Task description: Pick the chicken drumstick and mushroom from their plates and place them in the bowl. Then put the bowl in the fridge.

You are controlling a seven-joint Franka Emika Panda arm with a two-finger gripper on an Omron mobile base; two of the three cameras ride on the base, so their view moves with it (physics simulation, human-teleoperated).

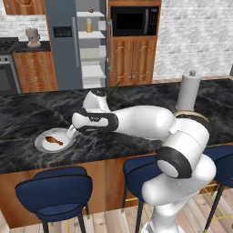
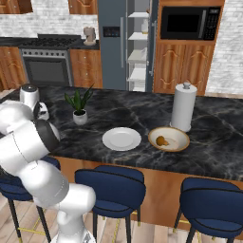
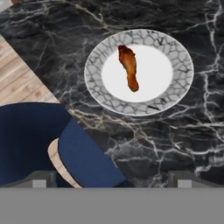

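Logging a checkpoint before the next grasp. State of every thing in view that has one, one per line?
chicken drumstick: lying on its plate, not gripped
mushroom: already in the bowl
bowl: on the counter, beside the paper towel roll
second plate: bare
fridge: door open, shelves showing
microwave: door closed
gripper: open, by the drumstick's plate

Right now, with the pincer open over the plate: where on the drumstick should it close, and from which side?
Grip the chicken drumstick at its thick meaty end, coming straight down from above. It lies flat on the plate, so only its top and long sides are reachable. Set the pincer fingers across its narrow width. The thin end gives less to hold and would probably slip.
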